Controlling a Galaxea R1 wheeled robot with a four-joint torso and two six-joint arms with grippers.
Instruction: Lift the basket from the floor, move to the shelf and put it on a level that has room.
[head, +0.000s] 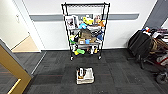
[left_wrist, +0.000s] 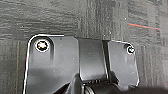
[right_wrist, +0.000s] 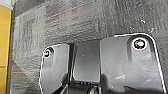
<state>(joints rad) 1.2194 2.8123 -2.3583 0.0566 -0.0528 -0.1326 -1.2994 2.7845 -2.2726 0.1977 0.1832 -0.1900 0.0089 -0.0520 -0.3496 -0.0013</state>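
From the head view, the basket (head: 85, 75) sits on the floor (head: 120, 72), dead centre and straight ahead of the robot, well apart from the shelf (head: 85, 30) that stands against the white wall behind it. The basket's longer side seems to run across the robot's line of sight, though it is close to square as seen from here, and something pale and something dark lie inside it; I cannot tell what. Since it lies on the midline, neither arm looks nearer, and my judgement is that a lift would suit both arms, one at each short end. The carpet between the robot and the basket carries nothing, and so does the stretch between the basket and the shelf. The level (head: 85, 4) at the very top of the shelf is a bare wire grid, while the tiers beneath hold a clutter of coloured toys (head: 86, 23) and boxes. To the right stands a dark chair heaped with bags (head: 147, 45); to the left a yellow-edged frame (head: 11, 67) juts in, with tan wooden flooring (head: 26, 45) beyond. The left wrist view gives the robot's own dark plate over striped carpet; the left hand holds nothing, though whether it is open I cannot tell. The right wrist view gives the same plate over carpet, with a yellow strip (right_wrist: 5, 42) at one edge; the right hand is empty too, and whether it is open I cannot tell either.
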